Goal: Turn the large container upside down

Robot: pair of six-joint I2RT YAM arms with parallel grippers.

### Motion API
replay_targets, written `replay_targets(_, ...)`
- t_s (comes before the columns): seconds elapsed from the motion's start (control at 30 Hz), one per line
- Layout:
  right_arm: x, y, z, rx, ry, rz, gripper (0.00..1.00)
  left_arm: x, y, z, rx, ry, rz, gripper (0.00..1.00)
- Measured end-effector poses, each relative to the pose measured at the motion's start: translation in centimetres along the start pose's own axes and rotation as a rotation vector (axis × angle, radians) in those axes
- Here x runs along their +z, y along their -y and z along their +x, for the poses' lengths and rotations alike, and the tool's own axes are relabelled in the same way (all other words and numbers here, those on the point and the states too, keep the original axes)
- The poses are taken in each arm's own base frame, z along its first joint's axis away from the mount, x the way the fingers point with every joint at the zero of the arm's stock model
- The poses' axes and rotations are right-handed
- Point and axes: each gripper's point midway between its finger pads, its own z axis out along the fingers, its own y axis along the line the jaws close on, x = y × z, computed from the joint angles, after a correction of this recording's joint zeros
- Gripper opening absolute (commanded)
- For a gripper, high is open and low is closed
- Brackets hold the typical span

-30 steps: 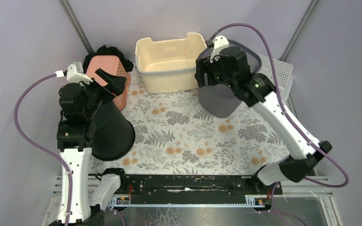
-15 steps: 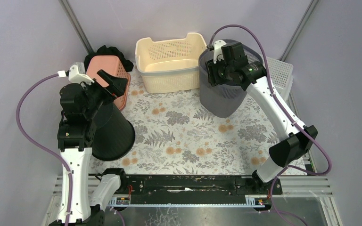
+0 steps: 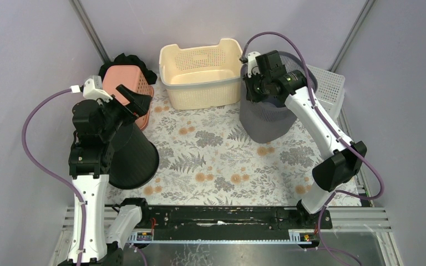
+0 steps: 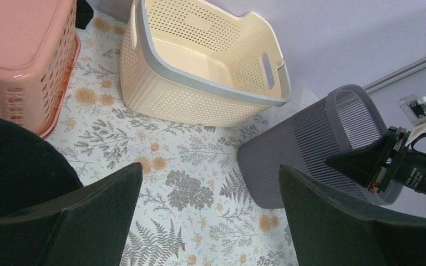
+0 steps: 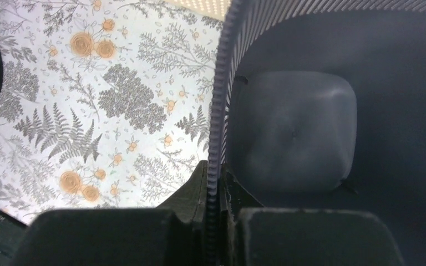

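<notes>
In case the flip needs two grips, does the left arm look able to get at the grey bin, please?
Probably yes: the left gripper is open, and only the cream basket stands on the mat between it and the grey bin; the right gripper grips only one spot on its rim.

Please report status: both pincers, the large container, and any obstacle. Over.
Left pincer open, holding nothing. Right pincer shut on rim of grey ribbed plastic bin. Bin mouth up, not yet turned. Cream perforated plastic basket close beside it.
</notes>
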Motion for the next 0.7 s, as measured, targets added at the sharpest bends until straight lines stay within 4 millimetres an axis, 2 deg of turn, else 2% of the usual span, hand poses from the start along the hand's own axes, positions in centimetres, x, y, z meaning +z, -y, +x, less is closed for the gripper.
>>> replay_targets(0.23,-0.5,-0.4,0.0,0.065,-0.002,-0.011,0.0,0.0,-0.1,0.5,0.015,-0.023,0.002,1.0)
replay_targets(0.33,-2.0,-1.1,-0.7,0.122,0.034,-0.036,0.0,0.1,0.2,0.6,0.018,-0.046,0.015,1.0)
replay_targets(0.47,-6.8,-3.2,-2.4,0.234,0.133,-0.127,0.0,-0.3,0.8,0.5,0.029,-0.059,0.032,1.0)
replay_targets(0.6,-12.4,-6.8,-3.7,0.356,0.221,-0.313,0.0,-1.1,1.6,-0.2,0.042,-0.046,0.048,1.0)
replay_targets(0.7,-15.3,-9.1,-4.0,0.395,0.284,-0.443,0.0,-1.8,2.3,-0.9,0.056,-0.035,0.062,1.0)
